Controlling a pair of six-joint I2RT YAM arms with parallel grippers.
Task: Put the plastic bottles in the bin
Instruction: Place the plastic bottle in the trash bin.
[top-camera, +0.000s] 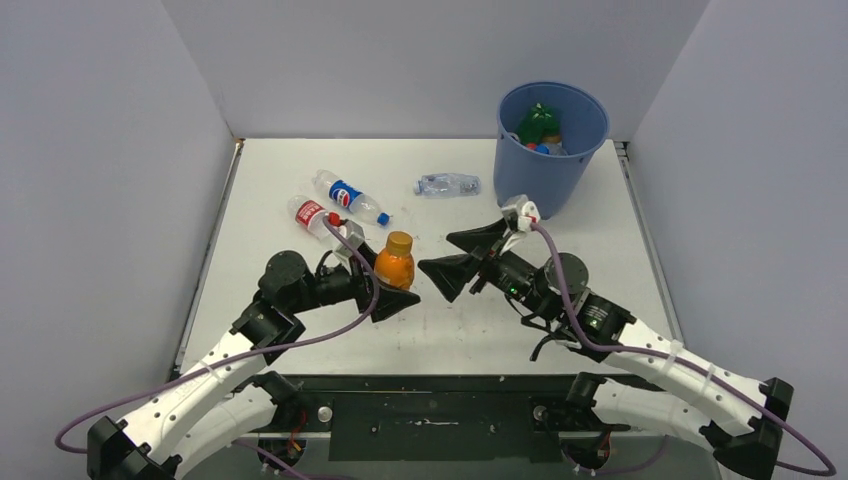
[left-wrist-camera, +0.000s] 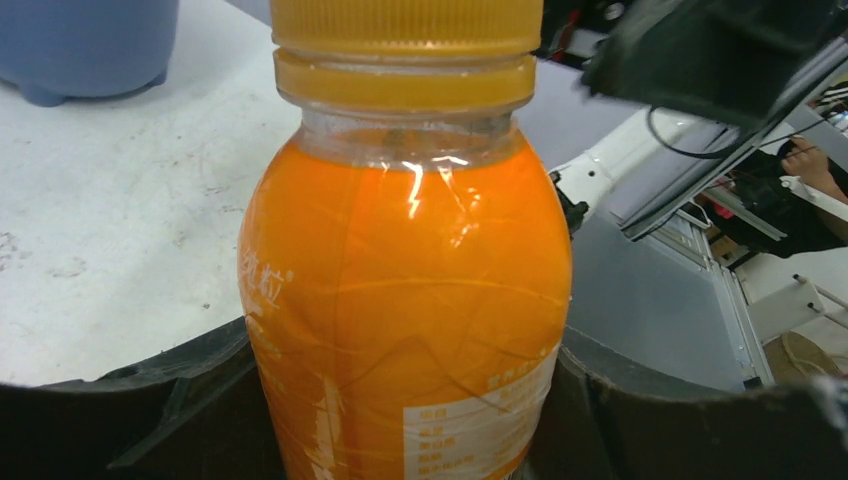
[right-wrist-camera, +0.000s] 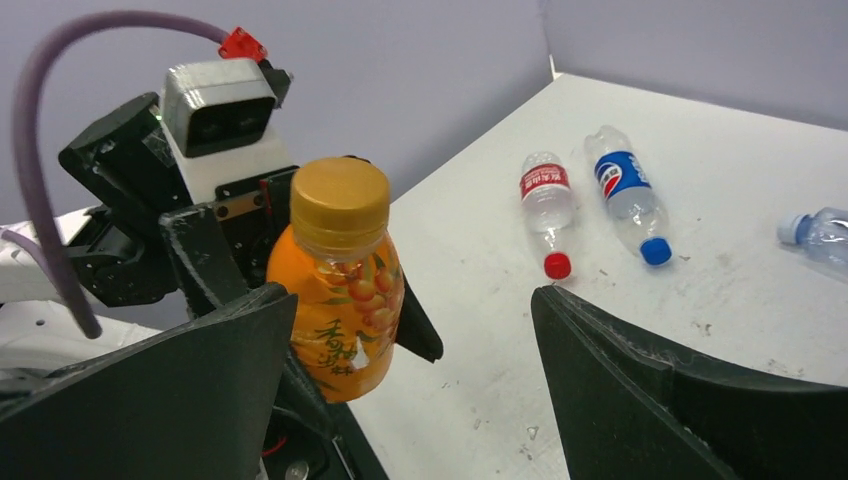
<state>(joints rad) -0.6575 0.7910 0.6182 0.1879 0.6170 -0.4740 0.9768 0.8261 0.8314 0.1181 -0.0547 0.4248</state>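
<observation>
Orange juice bottle (top-camera: 395, 262) is held upright in the air above the middle of the white table (top-camera: 480, 335), its long axis vertical and its yellow cap on top. The left gripper (top-camera: 388, 290) is clamped on its lower body, one finger on each side. Its base is clear of the surface.

The tabletop is scuffed and speckled. Plain grey walls close it in at the back and on both sides.

The right gripper (top-camera: 440, 253) faces the juice bottle from just beside it, jaws spread wide with nothing between them.

Three more bottles lie on their sides farther back. A red-labelled bottle (top-camera: 315, 214) and a blue-labelled bottle (top-camera: 349, 197) lie near each other on the left, both slanting with their caps toward the near right. A plain clear bottle (top-camera: 448, 184) lies crosswise, its cap pointing left, away from the bin.

The blue bin (top-camera: 535, 180) stands upright at the far right corner. We see a green bottle (top-camera: 538, 122) and some blue and red pieces inside.
</observation>
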